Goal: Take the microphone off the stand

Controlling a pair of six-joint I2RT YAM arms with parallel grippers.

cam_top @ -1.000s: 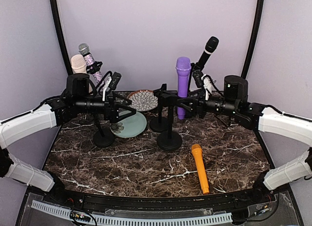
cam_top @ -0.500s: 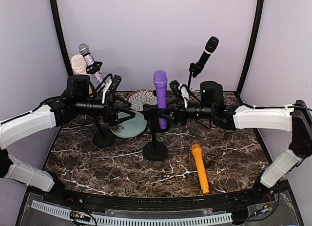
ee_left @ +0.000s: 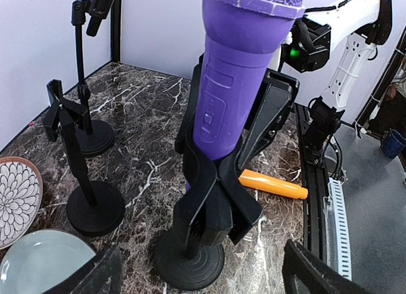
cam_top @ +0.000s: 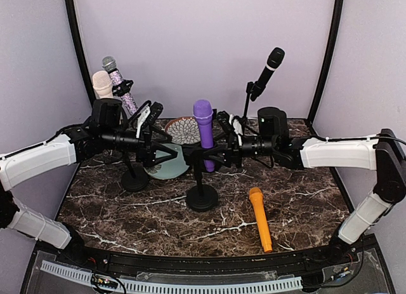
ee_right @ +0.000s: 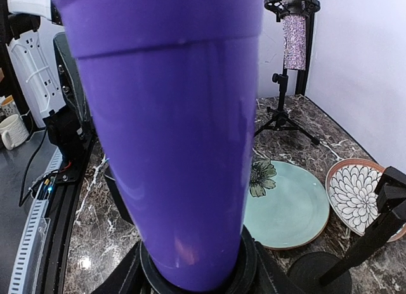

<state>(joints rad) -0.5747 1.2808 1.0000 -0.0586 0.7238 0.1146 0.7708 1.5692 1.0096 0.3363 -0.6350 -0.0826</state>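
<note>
A purple microphone (cam_top: 203,132) stands upright in the black clip of a round-based stand (cam_top: 202,197) at the table's middle. It fills the right wrist view (ee_right: 171,129) and shows in the left wrist view (ee_left: 238,84). My right gripper (cam_top: 214,153) is shut on the stand's clip around the microphone's handle; its fingers (ee_right: 120,278) flank the clip ring. My left gripper (cam_top: 169,148) is open and empty, just left of the microphone and apart from it. Its fingertips (ee_left: 89,278) sit at the bottom corners of its view, with the stand's base (ee_left: 190,259) between them.
An orange microphone (cam_top: 260,218) lies on the marble at front right. A teal plate (cam_top: 170,166) and a patterned plate (cam_top: 184,129) sit to the left, and an empty stand (cam_top: 134,178) behind the purple microphone. Stands with a black microphone (cam_top: 271,64), a glitter one (cam_top: 117,78) and a pink one (cam_top: 101,83) line the back.
My right gripper has carried the stand with the purple microphone a short way leftward. My left gripper has stayed almost in place.
</note>
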